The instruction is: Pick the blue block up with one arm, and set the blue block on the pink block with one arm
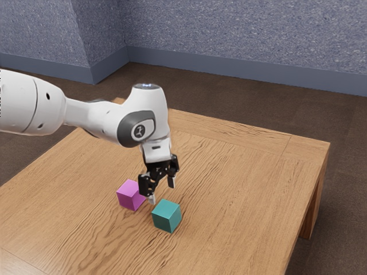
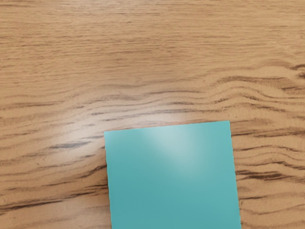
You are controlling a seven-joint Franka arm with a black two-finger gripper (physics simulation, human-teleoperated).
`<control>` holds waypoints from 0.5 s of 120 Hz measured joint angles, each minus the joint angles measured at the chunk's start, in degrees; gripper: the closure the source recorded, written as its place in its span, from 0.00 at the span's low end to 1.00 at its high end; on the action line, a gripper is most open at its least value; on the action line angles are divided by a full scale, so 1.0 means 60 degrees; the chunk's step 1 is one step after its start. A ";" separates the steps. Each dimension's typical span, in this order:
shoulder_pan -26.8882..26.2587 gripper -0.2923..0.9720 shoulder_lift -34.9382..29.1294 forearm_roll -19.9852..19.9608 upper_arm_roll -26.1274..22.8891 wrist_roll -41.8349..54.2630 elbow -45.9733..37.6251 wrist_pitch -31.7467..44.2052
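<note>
Where the one white arm (image 1: pixel 86 117) came in from the exterior view's left, a single black gripper (image 1: pixel 161 191) was seen low over the table (image 1: pixel 246 172). Its two fingers (image 1: pixel 171 182) were held apart, and nothing was gripped between them. Two blocks were counted on the wooden top: one blue block (image 1: pixel 167 215), teal in shade, and one pink block (image 1: pixel 131 195). Both were set flat on the table, just beside each other with a narrow gap between. The blue block was placed toward the exterior view's right of the pink one and nearer the camera, just below the gripper. In the wrist view, the blue block (image 2: pixel 171 176) was shown lying on the table (image 2: pixel 143 57) under the hand.
</note>
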 joint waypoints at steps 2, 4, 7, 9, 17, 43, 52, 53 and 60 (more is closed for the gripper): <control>0.0000 0.23 0.0025 -0.0024 -0.0001 0.0022 -0.0010 0.0026; 0.0000 0.23 0.0055 -0.0047 -0.0001 0.0043 -0.0018 0.0056; 0.0000 0.23 0.0102 -0.0076 -0.0001 0.0073 -0.0025 0.0106; 0.0000 0.23 0.0129 -0.0093 -0.0002 0.0093 -0.0029 0.0143; 0.0000 0.23 0.0222 -0.0152 -0.0002 0.0166 -0.0035 0.0282; -0.0004 0.23 0.0679 -0.0223 -0.0007 0.0356 -0.0057 0.0690; -0.0012 0.23 0.0679 -0.0227 -0.0029 0.0407 -0.0098 0.0787; -0.0013 0.23 0.0673 -0.0228 -0.0031 0.0412 -0.0100 0.0796; -0.0013 0.23 0.0611 -0.0234 -0.0041 0.0447 -0.0174 0.0848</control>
